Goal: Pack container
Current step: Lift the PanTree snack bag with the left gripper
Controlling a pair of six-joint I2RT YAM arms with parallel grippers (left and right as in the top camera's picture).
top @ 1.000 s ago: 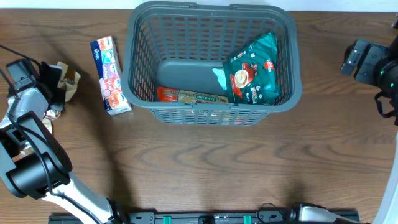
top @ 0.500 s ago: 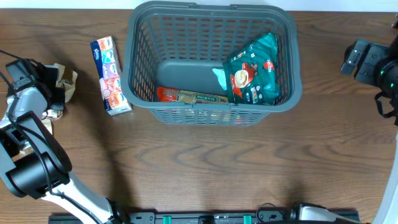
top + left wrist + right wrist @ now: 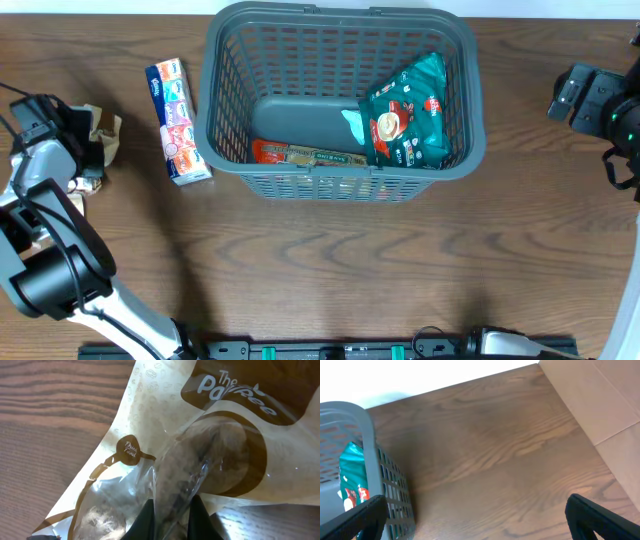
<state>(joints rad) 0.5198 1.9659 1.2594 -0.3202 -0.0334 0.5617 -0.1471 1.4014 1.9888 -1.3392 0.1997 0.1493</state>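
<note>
The dark grey basket stands at the back middle of the table and holds a green snack bag and a flat red and green packet. Its rim also shows in the right wrist view. My left gripper is at the far left, shut on a tan and clear cookie packet. In the left wrist view the fingers pinch a fold of that packet. My right gripper is open and empty, raised at the far right.
A white and blue box of packets lies just left of the basket. A cardboard-coloured surface borders the table at the right.
The left gripper and the cookie packet have shifted slightly towards the left. The right arm and the basket have not moved.
</note>
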